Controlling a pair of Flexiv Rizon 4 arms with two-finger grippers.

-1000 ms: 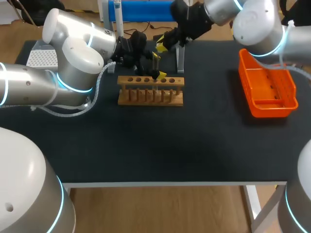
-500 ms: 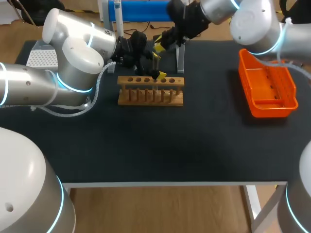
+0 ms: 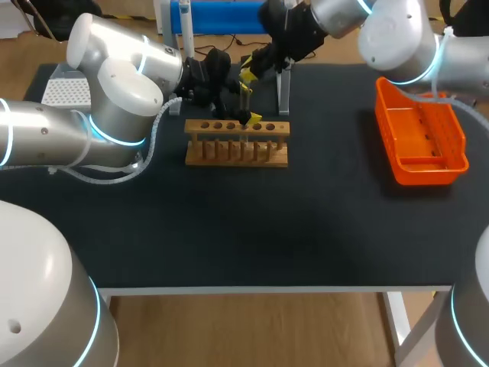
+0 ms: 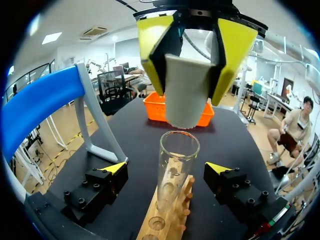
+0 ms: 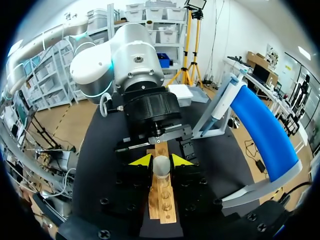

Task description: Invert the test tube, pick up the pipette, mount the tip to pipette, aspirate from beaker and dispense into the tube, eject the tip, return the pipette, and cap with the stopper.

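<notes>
Closest to me is the wooden rack (image 3: 237, 145), and the test tube (image 4: 176, 165) stands up in one of its holes with its open mouth on top. My left gripper (image 4: 166, 169) sits low around the tube, one finger on each side. The fingers are let go: I see a gap on both sides, so nothing but the rack holds the glass. Just above the mouth hangs the stopper (image 4: 187, 92), squeezed tight in my right gripper (image 5: 161, 160); it is not touching the tube yet. I think only the capping step is left. Here is what worries me. The stopper looks a bit to one side of the mouth, so if I push down like this, it could hit the rim and tip the loose tube. If I push too hard, the glass could crack. The stopper could also slip out and fall. Off to the side sits the orange basket (image 3: 457, 145), and farthest back the blue pipette (image 3: 229, 14) rests on its stand.
</notes>
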